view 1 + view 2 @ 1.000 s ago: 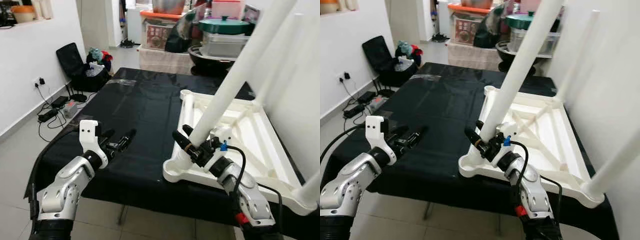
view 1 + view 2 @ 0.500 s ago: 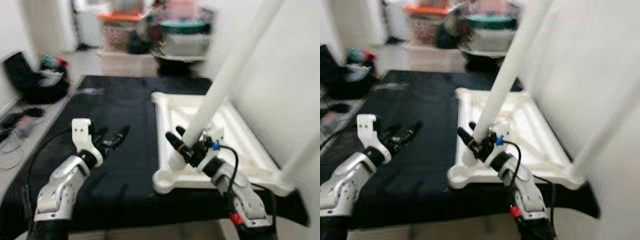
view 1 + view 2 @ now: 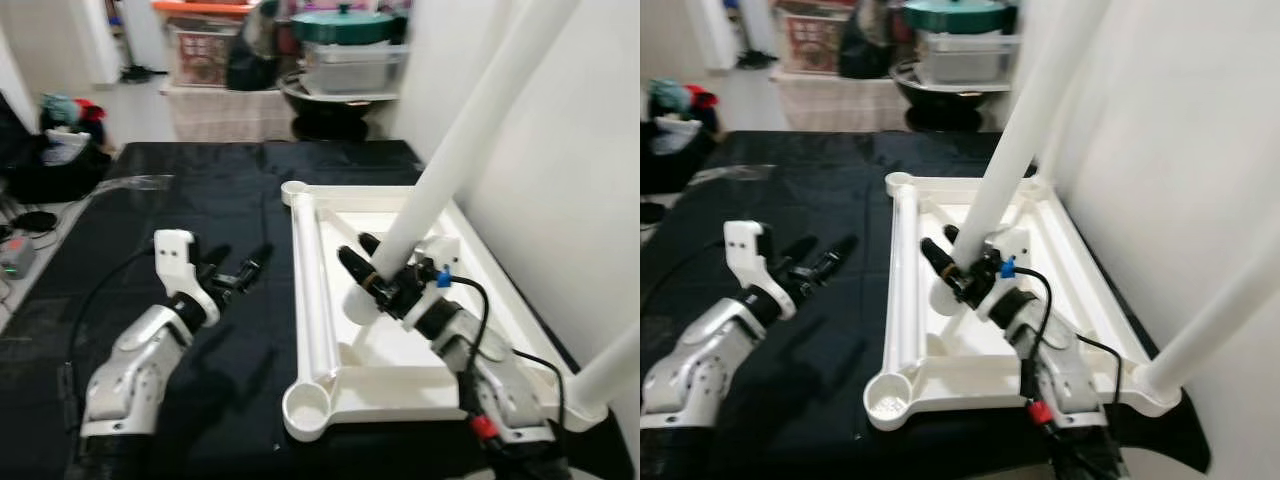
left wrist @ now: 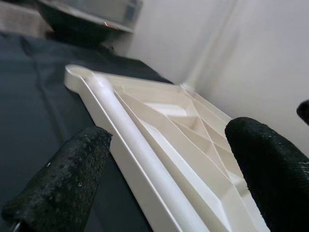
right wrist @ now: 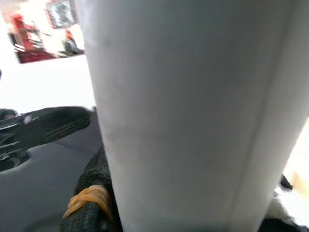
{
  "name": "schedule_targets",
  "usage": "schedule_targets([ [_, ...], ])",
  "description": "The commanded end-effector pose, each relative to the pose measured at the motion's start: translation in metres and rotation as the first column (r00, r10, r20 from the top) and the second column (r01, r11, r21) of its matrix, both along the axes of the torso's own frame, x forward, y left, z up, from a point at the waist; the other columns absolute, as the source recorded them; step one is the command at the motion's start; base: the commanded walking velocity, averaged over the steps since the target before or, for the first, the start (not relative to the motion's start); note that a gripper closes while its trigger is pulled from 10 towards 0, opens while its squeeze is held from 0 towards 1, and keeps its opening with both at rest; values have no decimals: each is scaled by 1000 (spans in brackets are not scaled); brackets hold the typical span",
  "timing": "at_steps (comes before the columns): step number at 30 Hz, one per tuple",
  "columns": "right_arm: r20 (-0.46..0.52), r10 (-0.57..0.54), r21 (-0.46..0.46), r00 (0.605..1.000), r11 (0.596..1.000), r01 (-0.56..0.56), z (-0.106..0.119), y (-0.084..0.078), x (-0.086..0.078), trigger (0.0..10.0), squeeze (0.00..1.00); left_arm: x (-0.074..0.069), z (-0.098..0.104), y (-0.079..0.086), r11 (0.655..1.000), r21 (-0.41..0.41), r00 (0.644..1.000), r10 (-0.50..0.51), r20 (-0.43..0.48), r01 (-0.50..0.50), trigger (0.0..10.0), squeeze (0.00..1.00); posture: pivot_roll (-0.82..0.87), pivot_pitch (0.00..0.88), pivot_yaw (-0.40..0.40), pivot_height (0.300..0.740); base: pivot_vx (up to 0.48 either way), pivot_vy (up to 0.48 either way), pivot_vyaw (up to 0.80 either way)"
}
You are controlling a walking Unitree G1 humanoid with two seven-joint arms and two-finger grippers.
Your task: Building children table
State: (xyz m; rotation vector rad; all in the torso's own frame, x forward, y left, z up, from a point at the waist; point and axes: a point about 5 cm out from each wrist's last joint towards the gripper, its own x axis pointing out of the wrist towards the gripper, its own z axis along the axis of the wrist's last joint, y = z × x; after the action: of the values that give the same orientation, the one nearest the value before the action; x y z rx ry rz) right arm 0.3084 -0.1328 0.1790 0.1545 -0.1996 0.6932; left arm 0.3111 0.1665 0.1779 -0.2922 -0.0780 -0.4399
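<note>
Robot gripper holding a white table leg above an upturned tabletop.

Right gripper [image 3: 368, 268] pinches a smooth white tube, the table leg [image 3: 455, 165], near its foot over the ribbed plastic tabletop [image 3: 395, 355] on the black-covered bench [image 3: 220, 190]. Left gripper [image 3: 243, 277] hovers spread beside the tabletop. The long leg could twist in the pinch and miss the corner socket [image 3: 305, 407].

The bench [image 3: 200, 190] is covered in black cloth. The upturned white tabletop [image 3: 420, 375] lies flat on it, just beside the left gripper [image 3: 243, 276].
</note>
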Motion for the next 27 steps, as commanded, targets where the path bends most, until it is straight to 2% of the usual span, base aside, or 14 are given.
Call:
schedule_targets([
  [1,8,36,15,999,999,-36,2,4,-3,2510,0,-2,-3,3,1000,13,1000,7,-9,-7,10000,0,91,0,-98,740,0,0,0],
  [2,8,54,6,998,999,-54,2,5,-4,2118,0,-3,-3,3,1000,17,1000,5,-9,-5,10000,0,91,0,-98,740,0,0,0],
  [3,8,54,6,998,999,-54,2,5,-4,2118,0,-3,-3,3,1000,17,1000,5,-9,-5,10000,0,91,0,-98,740,0,0,0],
  [4,9,108,-13,994,994,-108,1,7,-10,2196,0,-4,-4,3,1000,15,1000,0,-10,0,10000,0,92,0,-99,740,0,0,0],
  [5,7,168,-28,986,985,-168,0,10,-15,745,0,-5,-4,3,1000,15,1000,-4,-11,4,10000,0,92,0,-99,740,0,0,0],
  [6,4,218,-41,976,975,-218,-1,12,-20,745,0,-6,-4,3,1000,15,1000,-8,-12,8,10000,0,93,0,-96,740,0,0,0],
  [7,13,289,-78,957,955,-287,-2,15,-27,0,0,-7,-6,5,999,25,1000,-20,-21,21,10000,0,91,0,-93,740,0,0,0],
  [9,13,289,-78,957,955,-287,-2,15,-27,0,0,-7,-6,5,999,25,1000,-20,-21,21,10000,0,91,0,-93,740,0,0,0],
  [11,16,379,-123,925,919,-375,-3,20,-33,0,0,-10,-13,9,996,66,997,-60,-50,63,10000,0,89,0,-90,740,0,0,0],
  [14,16,407,-147,913,904,-401,-4,22,-34,0,0,-12,-17,11,992,88,994,-79,-70,85,10000,0,92,0,-92,740,0,0,0],
  [15,11,411,-155,912,901,-404,-5,25,-31,0,0,-15,-21,14,988,113,992,-92,-91,102,10000,0,98,0,-94,740,0,0,0],
  [17,8,319,-272,948,913,-305,-13,28,-4,0,0,-23,-32,23,983,148,986,-84,-142,105,10000,0,128,0,-112,740,0,0,0],
  [18,15,311,-274,950,915,-295,-12,31,1,0,0,-25,-33,24,983,149,986,-82,-147,104,10000,0,132,0,-114,740,0,0,0],
  [27,27,343,-249,939,912,-326,-4,42,13,0,0,-30,-42,29,981,178,980,-47,-194,82,10000,0,155,0,-128,740,0,0,0],
])
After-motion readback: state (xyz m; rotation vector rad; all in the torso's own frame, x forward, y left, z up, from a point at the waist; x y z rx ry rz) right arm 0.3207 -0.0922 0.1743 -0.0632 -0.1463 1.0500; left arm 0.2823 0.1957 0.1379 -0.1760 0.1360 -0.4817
